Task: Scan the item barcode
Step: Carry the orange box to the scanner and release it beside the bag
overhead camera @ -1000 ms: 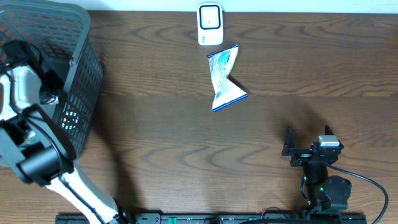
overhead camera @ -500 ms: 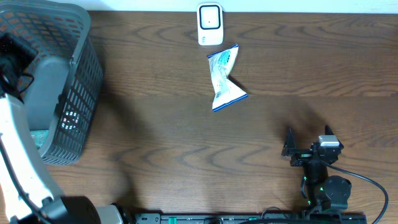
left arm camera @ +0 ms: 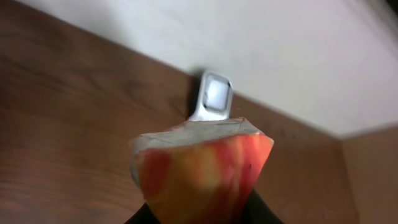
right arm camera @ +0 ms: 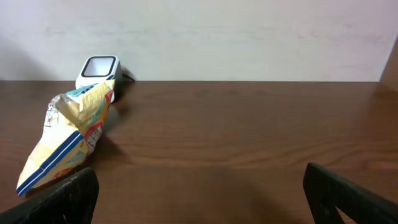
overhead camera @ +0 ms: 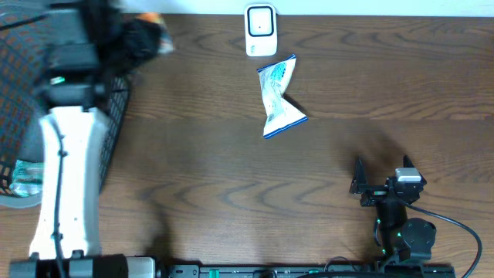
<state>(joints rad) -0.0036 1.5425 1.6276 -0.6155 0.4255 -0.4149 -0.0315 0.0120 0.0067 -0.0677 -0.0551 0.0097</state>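
The orange packet, pinched in the left end effector, points at the scanner, presumably for reading; right end effector gapes, empty

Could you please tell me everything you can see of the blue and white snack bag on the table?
The snack bag is a crinkled packet, white with blue stripes and some yellow, pinched at its middle. It lies on the wooden table, one end close beside the white scanner; contact there is unclear. Nothing else touches it.
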